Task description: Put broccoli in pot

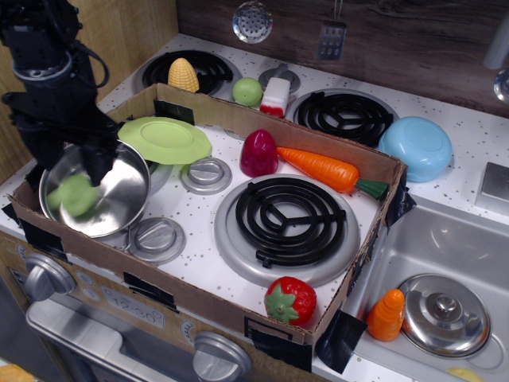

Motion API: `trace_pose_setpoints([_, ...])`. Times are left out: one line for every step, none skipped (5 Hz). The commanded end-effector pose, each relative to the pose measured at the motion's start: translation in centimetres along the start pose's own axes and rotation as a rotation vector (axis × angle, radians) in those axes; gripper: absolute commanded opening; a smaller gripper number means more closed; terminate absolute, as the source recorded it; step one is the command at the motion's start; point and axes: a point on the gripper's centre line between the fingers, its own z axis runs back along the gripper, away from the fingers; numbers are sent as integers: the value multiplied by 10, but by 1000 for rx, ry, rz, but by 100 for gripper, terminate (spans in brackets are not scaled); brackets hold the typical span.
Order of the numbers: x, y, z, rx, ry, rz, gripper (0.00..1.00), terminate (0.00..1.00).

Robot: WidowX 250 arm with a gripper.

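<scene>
The light-green broccoli [74, 196] shows as a blurred shape inside the shiny steel pot [121, 191] at the left end of the cardboard box, free of the fingers. My black gripper [70, 163] hangs just above the pot's far-left side, with its jaws apart and nothing between them. The broccoli lies directly below the fingertips. The arm hides part of the pot's far rim.
A lime-green plate [165, 139] lies right of the pot. The cardboard box [302, 338] also holds a dark red vegetable [258, 153], a carrot [326, 169], a strawberry [290, 300] and a black burner [286, 219]. Outside it are corn [184, 75], a green fruit [247, 91], a blue bowl [415, 146] and a lidded pot [443, 313].
</scene>
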Motion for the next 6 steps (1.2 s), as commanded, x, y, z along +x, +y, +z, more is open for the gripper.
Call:
trace_pose_setpoints([19,-1,15,1,-36,-42,100,0])
trace_pose_setpoints([23,-1,24,2,-46,-43,100,0])
trace_pose_setpoints([25,1,28,8,-57,-51,100,0])
trace_pose_setpoints([25,1,28,8,-57,-51,100,0])
trace_pose_setpoints([25,1,28,8,-57,-51,100,0])
trace_pose_setpoints([25,1,28,8,-57,-51,100,0])
